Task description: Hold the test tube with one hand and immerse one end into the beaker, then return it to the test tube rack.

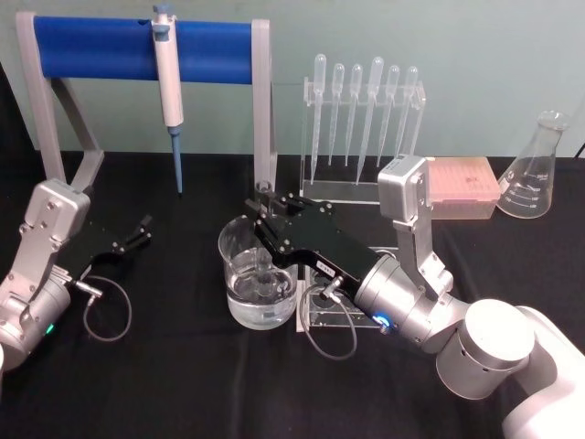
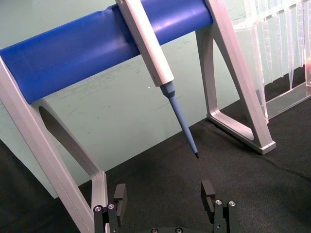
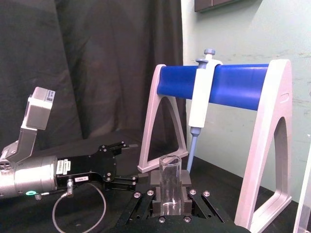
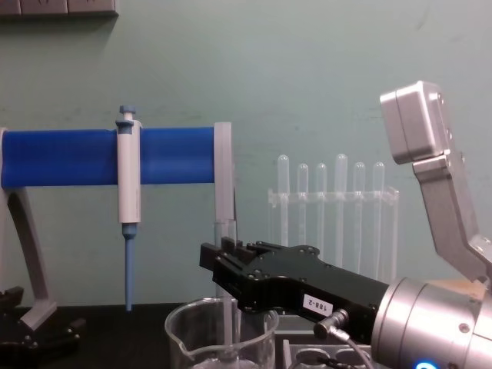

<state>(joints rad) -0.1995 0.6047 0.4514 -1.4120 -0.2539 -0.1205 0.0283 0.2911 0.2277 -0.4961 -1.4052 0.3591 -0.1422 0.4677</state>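
Clamping the test tube (image 3: 170, 167) upright, the right gripper (image 1: 263, 208) holds it in the beaker (image 1: 239, 291) near the middle of the tabletop (image 1: 183, 384), its lower end apparently in the water. So the dip looks done or nearly so; lifting out and returning the tube to the rack (image 1: 322, 318) just beside the beaker is left. The left gripper (image 1: 137, 233) rests open by the tabletop's left edge.

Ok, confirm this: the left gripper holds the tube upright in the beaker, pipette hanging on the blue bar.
Not quite: the right gripper holds the tube upright in the beaker, as the head view shows; the left gripper sits open, apart. The pipette does hang on the blue bar.
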